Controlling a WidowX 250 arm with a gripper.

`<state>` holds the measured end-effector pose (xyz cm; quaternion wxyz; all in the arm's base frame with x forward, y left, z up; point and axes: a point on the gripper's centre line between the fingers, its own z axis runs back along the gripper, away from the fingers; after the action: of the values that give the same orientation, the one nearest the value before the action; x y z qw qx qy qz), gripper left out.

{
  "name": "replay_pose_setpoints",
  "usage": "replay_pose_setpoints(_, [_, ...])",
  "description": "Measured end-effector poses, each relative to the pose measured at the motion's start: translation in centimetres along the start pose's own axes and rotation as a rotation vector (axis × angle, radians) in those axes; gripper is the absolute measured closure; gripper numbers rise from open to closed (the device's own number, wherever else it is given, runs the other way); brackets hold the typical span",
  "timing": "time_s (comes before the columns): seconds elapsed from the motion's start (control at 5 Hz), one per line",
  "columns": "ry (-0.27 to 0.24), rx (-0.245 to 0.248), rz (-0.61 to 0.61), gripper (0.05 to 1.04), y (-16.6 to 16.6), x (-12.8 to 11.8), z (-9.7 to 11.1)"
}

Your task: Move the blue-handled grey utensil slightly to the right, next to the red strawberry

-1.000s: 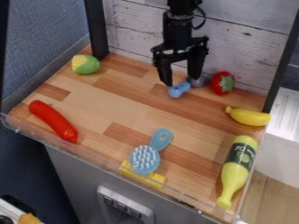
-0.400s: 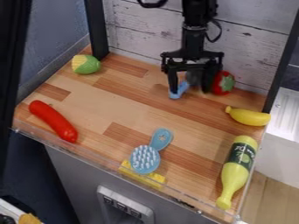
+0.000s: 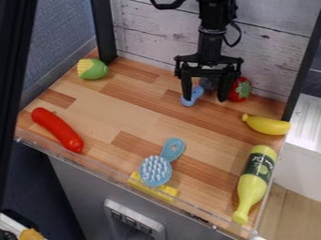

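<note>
**Blue piece slants across the open fingers, 7 o'clock to 1**

Taking 12 o'clock as the top edge of the view, we see the black gripper [image 3: 205, 98] hanging down over the far part of the wooden surface [image 3: 125, 112]. Its fingers stand apart, and we see nothing clasped between them. The small blue piece [image 3: 196, 93] is the nearest thing, partly behind the finger on the 9 o'clock side. Its rounded near end lies at about 9 o'clock from the middle of the gap; whether that finger touches it, we cannot tell.

We judge that the angle matters most: the piece's long axis runs roughly from 7 o'clock to 1 o'clock, while the fingers are spread from 9 to 3, so the two lines cross at a slant. A grey piece [image 3: 210, 83] shows beyond its upper end, and we cannot tell if they are joined.

The strawberry [image 3: 242, 89] is at 2 o'clock, close beside the other finger. Farther off, we find the banana [image 3: 268, 125] at 4, the bottle [image 3: 257, 180] at 5, the brush [image 3: 156, 170] at 7, the red sausage shape [image 3: 57, 130] between 8 and 9, and the corn [image 3: 94, 69] near 10.
</note>
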<state>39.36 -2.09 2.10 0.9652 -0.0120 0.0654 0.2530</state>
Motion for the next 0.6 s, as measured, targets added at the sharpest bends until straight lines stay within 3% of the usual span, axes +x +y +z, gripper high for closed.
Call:
replay_pose_setpoints(0.4, [-0.018, -0.026, 0.213, 0.084, -0.89, -0.48, -0.35])
replay_pose_setpoints(0.6, [-0.022, -0.033, 0.263, 0.084, -0.84, -0.62, -0.45])
